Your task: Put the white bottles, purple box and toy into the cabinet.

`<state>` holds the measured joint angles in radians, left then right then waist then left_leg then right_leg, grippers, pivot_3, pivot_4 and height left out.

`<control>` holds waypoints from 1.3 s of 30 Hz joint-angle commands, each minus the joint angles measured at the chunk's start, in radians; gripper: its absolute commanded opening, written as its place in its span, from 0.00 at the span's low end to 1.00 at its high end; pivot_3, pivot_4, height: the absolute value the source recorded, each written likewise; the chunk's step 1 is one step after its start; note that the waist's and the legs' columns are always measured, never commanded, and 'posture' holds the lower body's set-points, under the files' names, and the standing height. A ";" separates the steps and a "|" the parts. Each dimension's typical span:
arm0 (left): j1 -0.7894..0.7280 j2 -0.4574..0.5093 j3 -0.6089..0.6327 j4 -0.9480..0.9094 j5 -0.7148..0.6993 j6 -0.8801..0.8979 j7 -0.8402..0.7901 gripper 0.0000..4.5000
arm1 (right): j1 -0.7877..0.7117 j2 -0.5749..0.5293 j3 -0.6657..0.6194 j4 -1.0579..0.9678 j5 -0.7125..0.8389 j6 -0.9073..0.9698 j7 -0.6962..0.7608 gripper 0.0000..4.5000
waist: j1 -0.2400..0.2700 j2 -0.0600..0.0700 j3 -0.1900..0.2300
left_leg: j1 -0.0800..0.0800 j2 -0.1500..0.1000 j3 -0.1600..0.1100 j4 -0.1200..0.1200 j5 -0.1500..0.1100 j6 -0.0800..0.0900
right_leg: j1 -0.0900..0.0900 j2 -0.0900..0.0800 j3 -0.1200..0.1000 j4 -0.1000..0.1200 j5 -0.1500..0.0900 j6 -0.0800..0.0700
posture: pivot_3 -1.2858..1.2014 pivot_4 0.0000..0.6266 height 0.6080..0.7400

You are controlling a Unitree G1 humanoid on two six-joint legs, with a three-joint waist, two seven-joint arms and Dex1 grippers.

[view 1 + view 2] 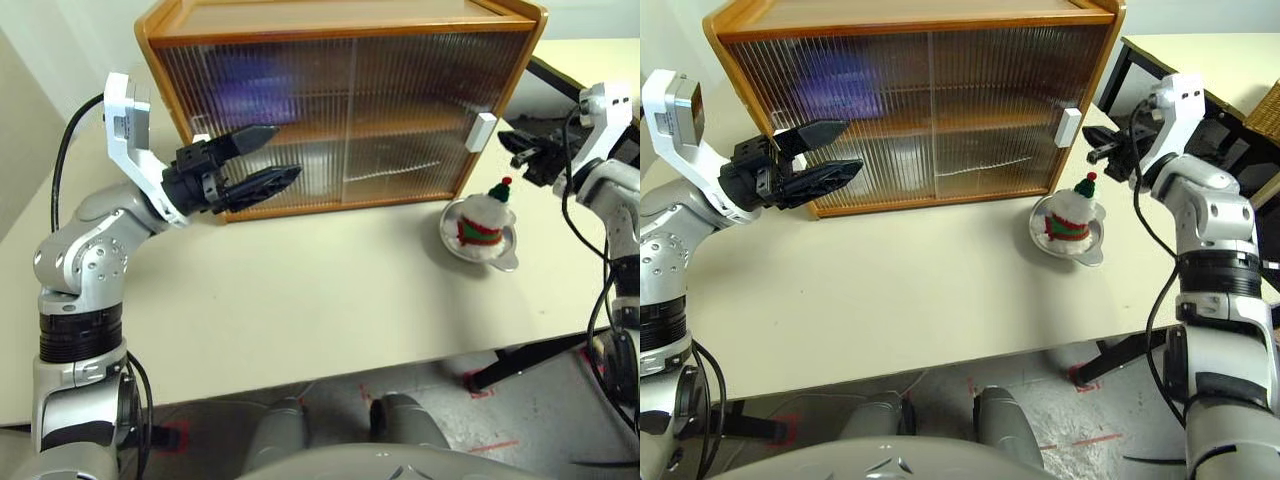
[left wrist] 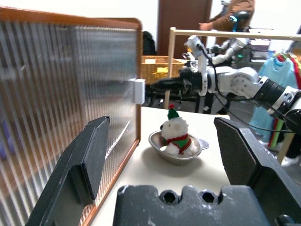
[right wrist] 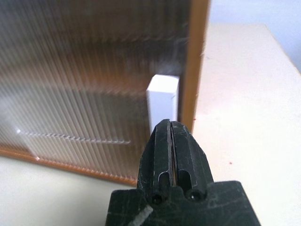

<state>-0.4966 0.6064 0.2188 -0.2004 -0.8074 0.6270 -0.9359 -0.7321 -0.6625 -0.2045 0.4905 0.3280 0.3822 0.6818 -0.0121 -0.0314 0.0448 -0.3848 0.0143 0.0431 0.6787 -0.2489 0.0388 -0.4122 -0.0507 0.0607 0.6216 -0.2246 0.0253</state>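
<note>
Left eye view: a wooden cabinet (image 1: 340,100) with ribbed translucent sliding doors is seen standing at the back of a pale table (image 1: 300,300), its doors drawn shut. A blurred purple shape (image 1: 245,80) can be made out behind the upper left door; what it is cannot be told for sure. A white handle (image 1: 481,131) is fixed at the right edge of the right door. The left gripper (image 1: 270,160) is held in the air before the left door, its fingers spread apart and empty. The right gripper (image 1: 512,140) is pressed closed with nothing between its fingers, just beside the white handle. The toy (image 1: 486,217), a white plush with a red-and-green band, is seated in a steel bowl (image 1: 455,240) on the table, near the cabinet's right front corner.
</note>
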 commanded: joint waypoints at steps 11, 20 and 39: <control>0.031 -0.022 0.008 -0.075 -0.016 -0.017 0.071 1.00 | -0.159 -0.006 0.080 0.276 -0.168 -0.059 -0.052 0.01 | 0.004 0.000 0.000 | -0.001 -0.001 -0.001 0.000 0.000 0.000 | 0.000 0.000 0.000 -0.001 0.001 -0.001 | 0.57 0.00 1.00; 0.042 -0.013 0.013 -0.088 -0.025 -0.019 0.090 1.00 | -0.184 0.032 0.094 0.258 -0.180 -0.045 -0.035 0.01 | 0.005 0.000 0.000 | 0.000 -0.001 -0.001 0.000 0.000 0.000 | 0.000 0.000 0.000 0.001 0.000 -0.001 | 0.57 0.00 1.00; 0.046 -0.013 0.011 -0.085 -0.017 -0.030 0.101 1.00 | -0.192 0.110 0.114 0.138 -0.174 0.041 -0.036 0.01 | 0.004 0.000 0.001 | 0.010 0.000 0.000 -0.001 0.000 0.000 | 0.005 0.003 0.002 0.004 0.000 -0.003 | 0.57 0.00 1.00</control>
<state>-0.4582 0.5915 0.2267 -0.2672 -0.8249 0.6042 -0.8393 -0.9153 -0.5596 -0.0965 0.6323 0.1532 0.4136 0.6448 -0.0079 -0.0310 0.0453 -0.3753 0.0147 0.0434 0.6775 -0.2488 0.0391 -0.4075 -0.0482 0.0631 0.6259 -0.2244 0.0227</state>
